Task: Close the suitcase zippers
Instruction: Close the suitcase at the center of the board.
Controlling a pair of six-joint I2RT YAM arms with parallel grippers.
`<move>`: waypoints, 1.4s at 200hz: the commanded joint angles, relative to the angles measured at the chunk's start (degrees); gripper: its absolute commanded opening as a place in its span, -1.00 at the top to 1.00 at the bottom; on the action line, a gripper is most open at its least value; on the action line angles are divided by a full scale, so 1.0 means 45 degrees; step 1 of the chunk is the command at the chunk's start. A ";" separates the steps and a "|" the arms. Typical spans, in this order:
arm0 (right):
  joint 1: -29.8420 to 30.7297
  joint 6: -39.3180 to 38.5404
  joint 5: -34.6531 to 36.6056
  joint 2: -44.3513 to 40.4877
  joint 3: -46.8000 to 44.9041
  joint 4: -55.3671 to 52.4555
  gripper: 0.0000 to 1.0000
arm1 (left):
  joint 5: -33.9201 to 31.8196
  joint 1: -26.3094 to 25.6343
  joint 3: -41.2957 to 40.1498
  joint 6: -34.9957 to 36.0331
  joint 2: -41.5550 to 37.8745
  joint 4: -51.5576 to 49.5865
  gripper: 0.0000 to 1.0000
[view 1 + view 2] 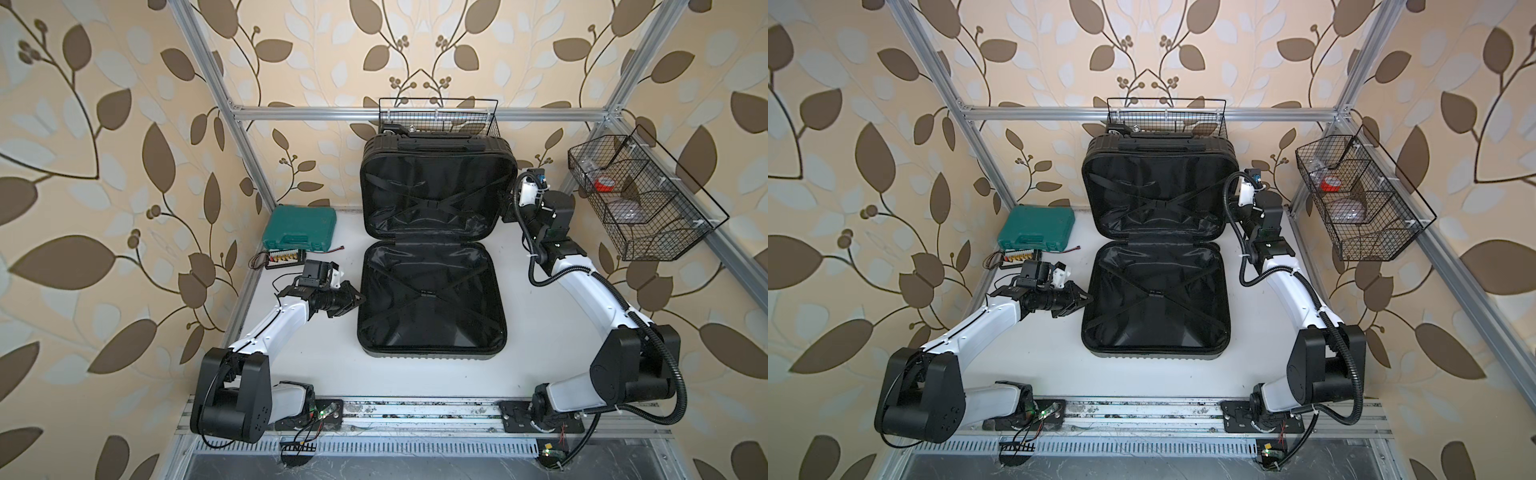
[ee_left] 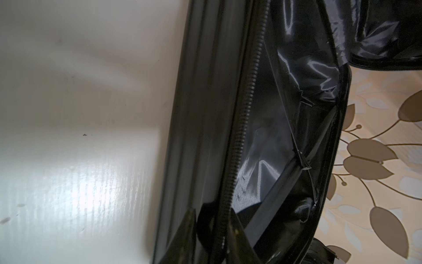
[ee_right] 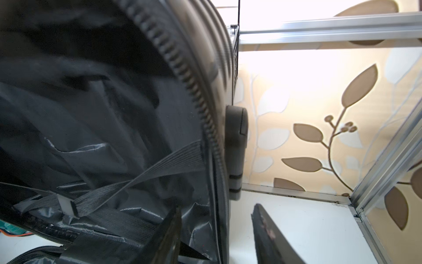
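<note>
The black suitcase lies open in both top views: its lower half [image 1: 432,316] [image 1: 1154,316] is flat on the white table and its lid [image 1: 436,183] [image 1: 1158,187] stands upright behind it. The zippers' track [image 2: 246,114] [image 3: 189,86] runs unzipped along both rims; no pulls show. My left gripper [image 1: 359,298] [image 1: 1088,298] [image 2: 212,219] is closing at the lower half's left rim, its fingers astride the track. My right gripper [image 1: 509,203] [image 3: 217,208] straddles the lid's right rim, one finger inside on the lining, the other outside with a gap to the shell.
A green tool case [image 1: 299,228] and a small wired board [image 1: 284,258] lie left of the suitcase. A wire basket [image 1: 440,118] hangs on the back rail just behind the lid, another wire basket [image 1: 636,199] on the right frame. Aluminium posts fence the table.
</note>
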 commanded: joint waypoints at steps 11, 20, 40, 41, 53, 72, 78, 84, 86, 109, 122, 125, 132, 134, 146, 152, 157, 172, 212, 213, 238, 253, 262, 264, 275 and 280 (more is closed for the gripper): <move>-0.0043 0.0216 0.0333 0.0307 0.0735 -0.0229 0.03 | -0.0287 -0.0274 0.0529 0.0000 0.0219 0.0516 0.72; -0.0045 0.0198 0.0277 0.0360 0.0819 -0.0256 0.08 | -0.0374 -0.0293 0.0543 -0.0024 0.0278 0.0516 0.80; -0.0057 0.0059 0.0080 0.0467 0.0959 -0.0296 0.40 | -0.0518 -0.0312 0.0519 -0.0105 0.0385 0.0630 0.95; -0.0057 0.0059 0.0080 0.0467 0.0959 -0.0296 0.40 | -0.0516 -0.0313 0.0517 -0.0126 0.0403 0.0641 0.96; -0.0060 -0.0120 -0.0229 0.0468 0.0949 -0.0330 0.60 | -0.0532 -0.0313 0.0503 -0.0205 0.0505 0.0792 1.00; -0.0057 -0.0285 -0.0624 0.0298 0.0786 -0.0428 0.81 | -0.0600 -0.0332 0.0553 -0.0332 0.0638 0.0928 1.00; -0.0063 -0.0343 -0.0775 0.0185 0.0666 -0.0430 0.87 | -0.0657 -0.0332 0.0537 -0.0404 0.0668 0.1011 1.00; -0.0063 -0.0386 -0.0873 0.0059 0.0517 -0.0403 0.91 | -0.0731 -0.0354 0.0541 -0.0480 0.0671 0.1060 1.00; -0.0065 -0.0388 -0.0932 0.0019 0.0458 -0.0411 0.92 | -0.0754 -0.0362 0.0546 -0.0504 0.0659 0.1087 1.00; -0.0053 -0.0408 -0.1564 -0.0612 -0.0166 -0.0280 0.99 | -0.0997 -0.0354 0.0481 -0.0768 0.0543 0.1397 1.00; -0.0053 -0.0355 -0.1982 -0.1018 -0.0517 -0.0366 1.00 | -0.1117 -0.0367 0.0475 -0.0885 0.0509 0.1537 1.00; -0.0062 -0.0326 -0.2076 -0.1119 -0.0598 -0.0419 1.00 | -0.1136 -0.0359 0.0473 -0.0918 0.0517 0.1564 1.00; -0.0062 -0.0275 -0.2246 -0.1387 -0.0858 -0.0486 1.00 | -0.1182 -0.0360 0.0457 -0.0969 0.0502 0.1657 1.00; -0.0060 -0.0248 -0.2291 -0.1465 -0.0936 -0.0499 1.00 | -0.1204 -0.0354 0.0471 -0.0992 0.0500 0.1675 1.00; -0.0049 -0.0160 -0.2485 -0.2005 -0.1494 -0.0510 1.00 | -0.1328 -0.0356 0.0447 -0.1134 0.0477 0.1828 1.00; -0.0035 -0.0122 -0.2550 -0.2311 -0.1810 -0.0518 1.00 | -0.1399 -0.0359 0.0415 -0.1194 0.0469 0.1908 1.00; -0.0049 -0.0070 -0.2576 -0.2565 -0.2075 -0.0519 1.00 | -0.1448 -0.0353 0.0390 -0.1253 0.0479 0.1993 1.00; -0.0035 0.0150 -0.2701 -0.3406 -0.2854 -0.0634 1.00 | -0.1541 -0.0366 0.0400 -0.1299 0.0479 0.2107 1.00; 0.0000 0.1003 -0.3186 -0.5655 -0.4811 -0.1430 0.99 | -0.1890 -0.0355 0.0401 -0.1343 0.0565 0.2378 1.00; 0.0003 0.1030 -0.3205 -0.5718 -0.4866 -0.1449 0.99 | -0.1896 -0.0353 0.0399 -0.1341 0.0571 0.2385 1.00; 0.0150 0.2043 -0.3356 -0.7321 -0.6105 -0.2311 0.71 | -0.2128 -0.0353 0.0562 -0.1193 0.0730 0.2430 1.00; 0.0256 0.2845 -0.3138 -0.8346 -0.6969 -0.2952 0.55 | -0.2300 -0.0352 0.0680 -0.1041 0.0854 0.2450 1.00; 0.0302 0.3333 -0.3191 -0.8968 -0.7546 -0.3239 0.41 | -0.2465 -0.0353 0.0767 -0.0942 0.0953 0.2416 1.00; 0.0325 0.3369 -0.3216 -0.9151 -0.7657 -0.3287 0.37 | -0.2516 -0.0352 0.0807 -0.0902 0.0974 0.2397 1.00; 0.0413 0.3718 -0.3114 -0.9971 -0.8254 -0.3787 0.28 | -0.2742 -0.0352 0.0984 -0.0754 0.1107 0.2271 1.00; 0.0432 0.3872 -0.2908 -1.0335 -0.8441 -0.4151 0.27 | -0.2820 -0.0359 0.1060 -0.0639 0.1182 0.2220 1.00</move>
